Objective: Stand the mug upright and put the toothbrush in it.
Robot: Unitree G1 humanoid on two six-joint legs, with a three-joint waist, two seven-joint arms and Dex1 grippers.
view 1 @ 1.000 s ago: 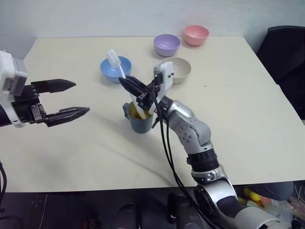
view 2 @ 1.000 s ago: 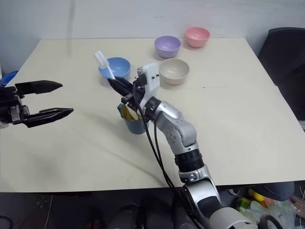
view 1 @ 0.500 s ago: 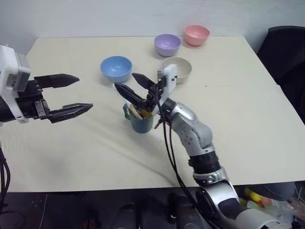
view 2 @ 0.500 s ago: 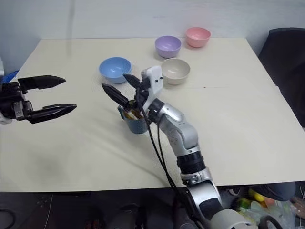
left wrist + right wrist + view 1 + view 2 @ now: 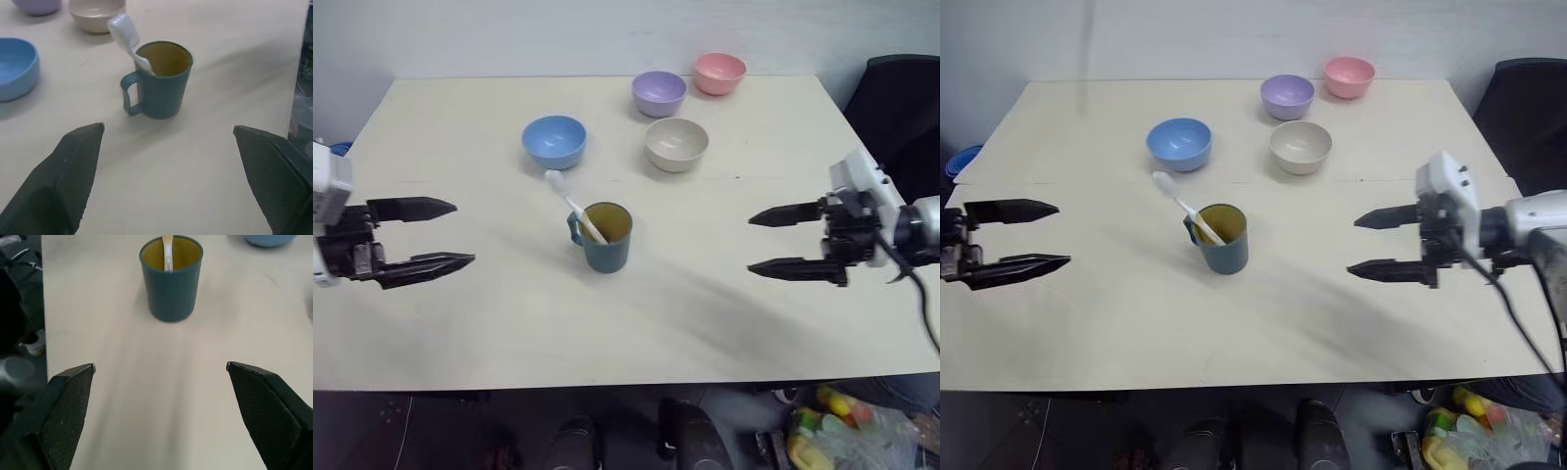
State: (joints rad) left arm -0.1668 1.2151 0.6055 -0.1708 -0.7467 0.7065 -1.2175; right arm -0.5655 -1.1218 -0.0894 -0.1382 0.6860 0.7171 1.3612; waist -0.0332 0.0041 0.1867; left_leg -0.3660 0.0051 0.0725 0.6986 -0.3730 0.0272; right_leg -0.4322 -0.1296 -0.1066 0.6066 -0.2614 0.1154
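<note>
We can read no brand, label or writing on anything here: the mug (image 5: 606, 238), the bowls and the table (image 5: 460, 323) are all plain.

The mug stands upright near the middle of the table, its loop handle turned to the left and its yellowish inside open to us. The toothbrush (image 5: 570, 203) sits in it, handle end down inside, leaning over the far-left part of the rim so that its white bristle head sticks out toward the blue bowl (image 5: 554, 141). Beyond the mug lie the blue bowl on the left and a cream bowl (image 5: 676, 144) on the right; farther still are a purple bowl (image 5: 659, 93) and a pink bowl (image 5: 720, 71).

Our left gripper (image 5: 450, 233) hangs over the left side of the table, fingers spread wide with nothing between them, pointing toward the mug. Our right gripper (image 5: 768, 242) hangs over the right side, also spread wide and empty, pointing left at the mug and well apart from it.

A second ago the right gripper was at the mug, pinched on the toothbrush, whose head stood high above the rim. Half a second ago its fingers had parted over the mug. Now it has let go and drawn away to the right, leaving the toothbrush resting in the mug. The left gripper has stayed wide apart and has slid a little further left.
</note>
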